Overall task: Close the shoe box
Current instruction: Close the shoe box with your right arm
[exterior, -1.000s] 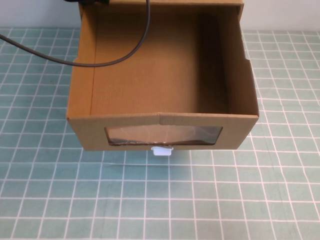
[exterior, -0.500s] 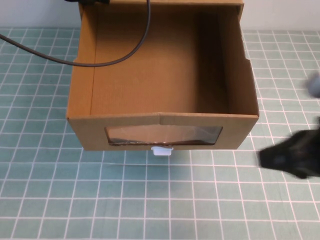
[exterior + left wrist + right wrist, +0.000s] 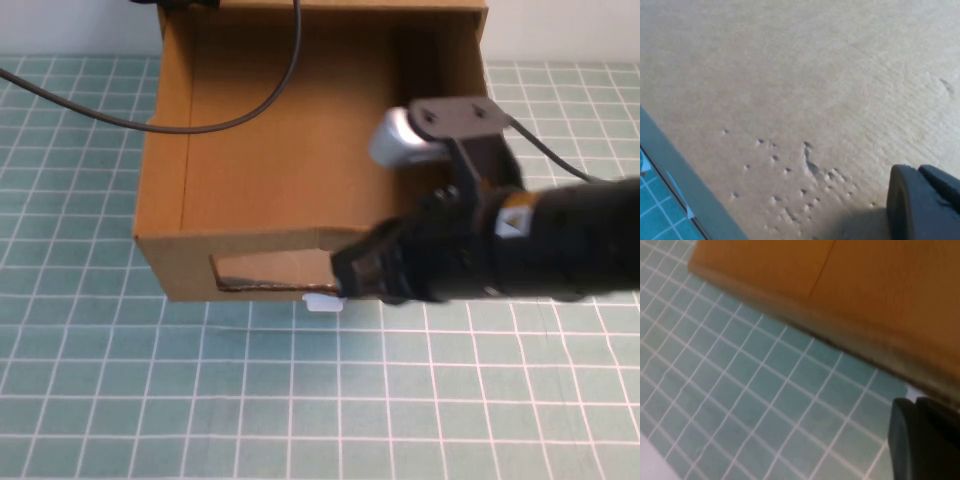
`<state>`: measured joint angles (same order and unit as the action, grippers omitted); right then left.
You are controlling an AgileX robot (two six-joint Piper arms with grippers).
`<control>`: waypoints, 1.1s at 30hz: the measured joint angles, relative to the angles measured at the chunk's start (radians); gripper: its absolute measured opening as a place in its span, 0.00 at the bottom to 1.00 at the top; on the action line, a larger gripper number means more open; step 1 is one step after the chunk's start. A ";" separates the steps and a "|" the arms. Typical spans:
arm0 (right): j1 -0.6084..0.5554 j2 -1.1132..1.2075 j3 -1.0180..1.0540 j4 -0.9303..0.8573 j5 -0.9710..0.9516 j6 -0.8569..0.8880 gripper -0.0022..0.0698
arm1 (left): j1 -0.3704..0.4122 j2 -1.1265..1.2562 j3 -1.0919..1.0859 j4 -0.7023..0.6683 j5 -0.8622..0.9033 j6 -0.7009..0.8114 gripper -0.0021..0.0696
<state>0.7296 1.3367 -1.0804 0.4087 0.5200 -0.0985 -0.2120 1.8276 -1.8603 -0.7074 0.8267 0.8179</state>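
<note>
The shoe box (image 3: 300, 150) is a brown cardboard drawer, pulled out towards me and empty, with a clear window (image 3: 270, 270) in its front and a small white tab (image 3: 322, 301) below it. My right gripper (image 3: 346, 271) reaches in from the right across the front wall, with its tip at the window just above the tab. In the right wrist view its fingers (image 3: 912, 415) look pressed together beside the box's bottom edge (image 3: 850, 335). My left gripper (image 3: 918, 172) looks shut, close against a dented cardboard face (image 3: 790, 90) of the box.
A teal mat with a white grid (image 3: 300, 400) covers the table around the box. A dark cable (image 3: 250, 115) hangs across the drawer from the far left. The left arm's black end (image 3: 185, 4) shows at the box's far edge.
My right arm has come in from the right edge of the view and now lies across the drawer's front right part. The box has not moved.
</note>
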 joint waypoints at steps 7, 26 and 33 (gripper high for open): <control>-0.020 0.109 -0.105 -0.023 -0.007 0.000 0.01 | 0.000 0.000 0.000 0.000 0.000 0.000 0.02; -0.183 0.351 -0.442 -0.033 -0.011 -0.037 0.01 | 0.000 0.000 0.000 0.002 0.002 0.000 0.02; -0.214 0.444 -0.591 -0.033 0.062 -0.044 0.01 | 0.000 0.000 0.000 0.002 0.002 0.000 0.02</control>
<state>0.5158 1.7809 -1.6715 0.3756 0.5820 -0.1425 -0.2120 1.8276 -1.8603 -0.7055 0.8286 0.8179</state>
